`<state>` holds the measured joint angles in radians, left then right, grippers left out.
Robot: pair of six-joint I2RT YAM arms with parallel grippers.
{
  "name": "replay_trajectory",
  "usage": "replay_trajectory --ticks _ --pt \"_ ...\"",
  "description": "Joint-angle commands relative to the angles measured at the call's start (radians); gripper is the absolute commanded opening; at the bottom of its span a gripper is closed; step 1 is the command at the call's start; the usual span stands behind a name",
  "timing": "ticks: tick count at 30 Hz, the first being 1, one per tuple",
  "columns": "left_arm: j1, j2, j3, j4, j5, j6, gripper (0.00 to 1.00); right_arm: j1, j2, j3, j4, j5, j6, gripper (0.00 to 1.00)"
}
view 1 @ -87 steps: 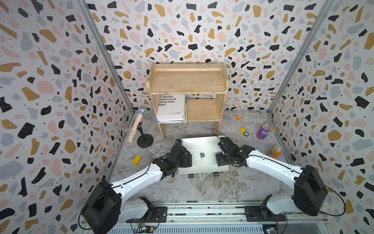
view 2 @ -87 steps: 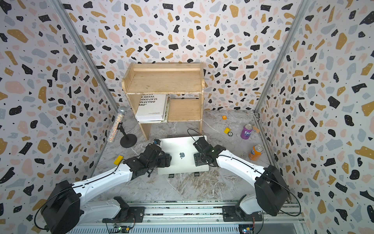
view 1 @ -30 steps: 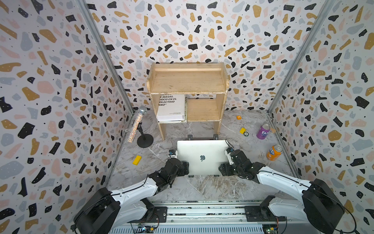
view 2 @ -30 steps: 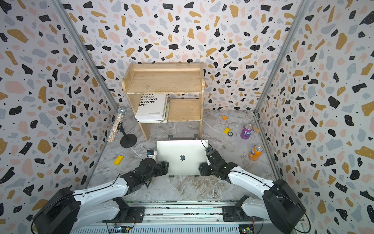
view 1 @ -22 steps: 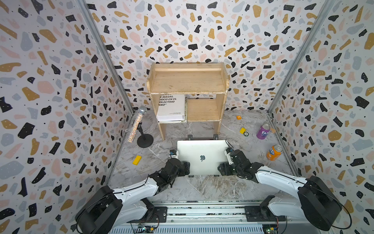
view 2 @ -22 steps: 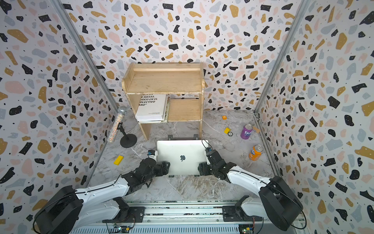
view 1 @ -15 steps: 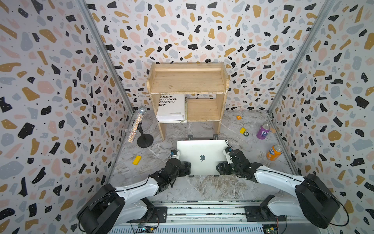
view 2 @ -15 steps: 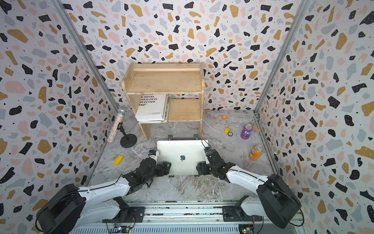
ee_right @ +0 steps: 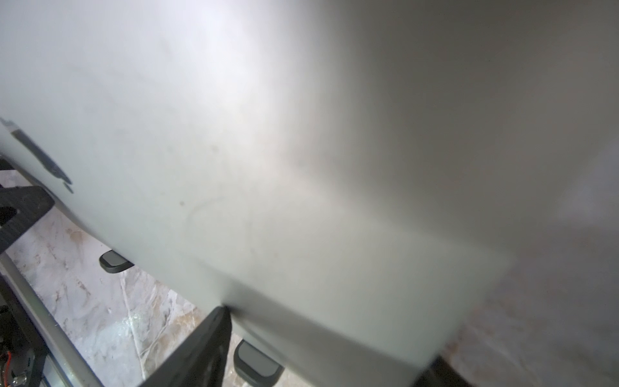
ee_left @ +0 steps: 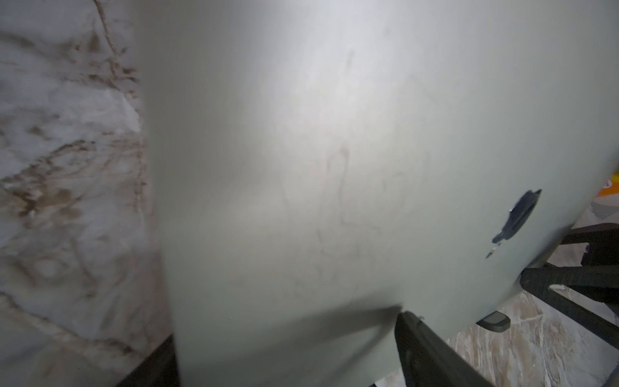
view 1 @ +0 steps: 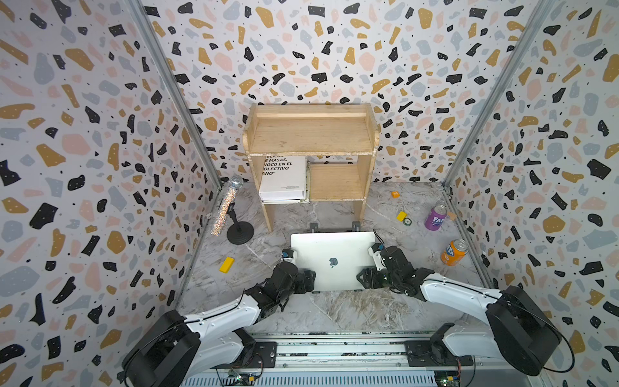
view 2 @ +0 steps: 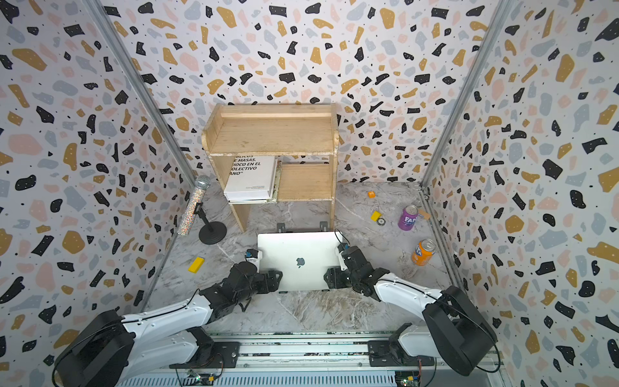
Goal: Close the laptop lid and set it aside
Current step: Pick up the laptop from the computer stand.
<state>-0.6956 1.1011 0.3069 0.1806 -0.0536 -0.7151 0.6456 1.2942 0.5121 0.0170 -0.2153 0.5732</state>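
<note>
The silver laptop (view 1: pixel 330 279) is shut, with a dark apple logo (view 1: pixel 332 262) on its lid (view 1: pixel 331 244). I cannot tell if the left end effector (view 1: pixel 306 281) or the right end effector (view 1: pixel 366 278) grips it.

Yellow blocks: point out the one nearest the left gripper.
The lone yellow block left of the laptop, close to the left gripper; the other yellow block lies far right, near the purple can.
</note>
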Motion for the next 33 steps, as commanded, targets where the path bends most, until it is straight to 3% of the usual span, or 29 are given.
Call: replay_trajectory --ticks 1,9,23,33 --pt "-0.007 -0.032 0.057 0.033 0.064 -0.002 0.87 0.009 -0.039 0.029 0.071 -0.068 0.045 0.72" --pt "-0.008 -0.070 0.074 0.002 0.059 -0.008 0.86 0.009 -0.125 0.039 0.007 -0.061 0.033 0.71" --pt "-0.012 -0.071 0.161 -0.058 0.048 0.039 0.86 0.009 -0.100 0.105 -0.014 -0.064 0.017 0.71" --pt "-0.012 0.005 0.171 -0.026 0.024 0.058 0.88 0.009 -0.055 0.142 -0.029 -0.033 -0.004 0.75"
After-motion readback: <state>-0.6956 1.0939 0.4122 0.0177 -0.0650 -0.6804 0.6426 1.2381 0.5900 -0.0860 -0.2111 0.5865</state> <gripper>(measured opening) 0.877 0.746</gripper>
